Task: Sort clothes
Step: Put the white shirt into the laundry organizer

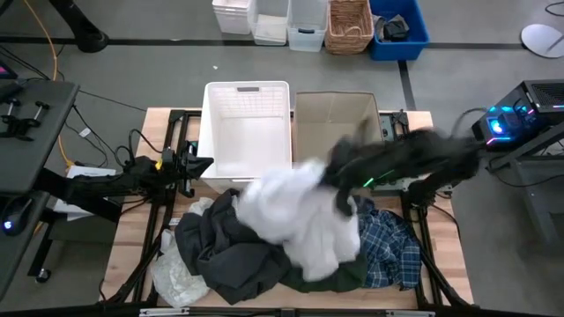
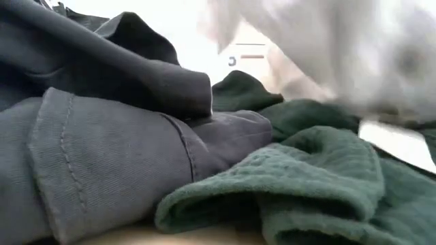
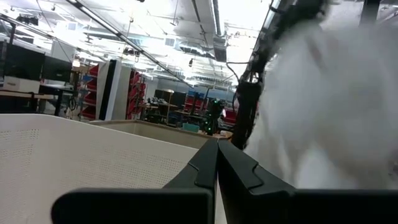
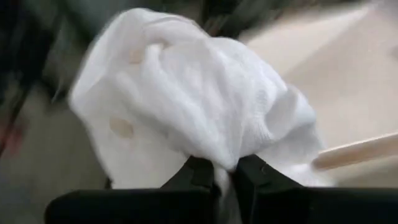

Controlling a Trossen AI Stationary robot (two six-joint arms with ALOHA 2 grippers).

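A pile of clothes lies on the table: dark grey garments [image 1: 220, 251], a dark green one [image 2: 306, 184], a plaid shirt [image 1: 388, 246] and a white piece [image 1: 176, 273]. My right gripper [image 1: 342, 201] is shut on a white garment [image 1: 295, 220] lifted above the pile, near the white basket [image 1: 247, 132] and the cardboard box [image 1: 335, 123]. My left gripper [image 3: 217, 149] is shut and empty at the table's left, beside the basket. My right gripper pinches a bunched fold of the white garment [image 4: 217, 158] between its two fingers. The cloth billows out beyond the fingertips in several layers. The garment is lifted, and its lower part hangs over the pile [image 1: 326, 260].
Behind the table stand white bins, a wicker basket [image 1: 349, 26] and a blue bin [image 1: 398, 31]. The pile covers the near middle of the table. Bare wood shows at the right edge [image 1: 449, 264].
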